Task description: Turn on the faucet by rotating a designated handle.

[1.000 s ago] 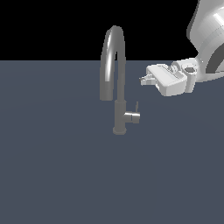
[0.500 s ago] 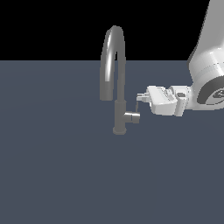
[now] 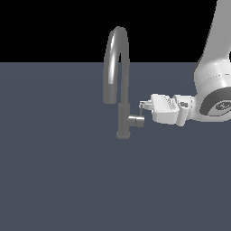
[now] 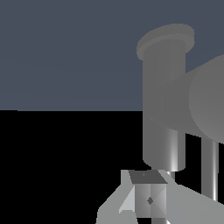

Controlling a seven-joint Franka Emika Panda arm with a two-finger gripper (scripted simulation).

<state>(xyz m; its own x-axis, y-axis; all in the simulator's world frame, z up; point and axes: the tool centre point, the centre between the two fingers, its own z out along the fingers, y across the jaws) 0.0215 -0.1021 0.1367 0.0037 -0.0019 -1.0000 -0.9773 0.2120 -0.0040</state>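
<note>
The faucet [image 3: 122,118] is a tall grey gooseneck tap whose arched spout [image 3: 116,63] rises from a slim post on a small round base. From the post the handle [image 3: 136,120], a short grey stub, juts toward the exterior view's right, with its thin lever standing up at its end. My gripper [image 3: 143,107] lies level, its fingertips right at the lever just above the stub. The fingers look pressed together with nothing between them. In the wrist view the faucet post [image 4: 162,109] and handle stub [image 4: 208,103] loom large just past my gripper [image 4: 149,199].
The faucet stands on a flat dark grey-blue surface [image 3: 58,171] that fills the lower part of the exterior view. My white arm [image 3: 215,76] comes down from the exterior view's upper right.
My gripper has come down and moved toward the exterior view's left, from beside the spout's arch to the handle's lever. The faucet has not visibly moved.
</note>
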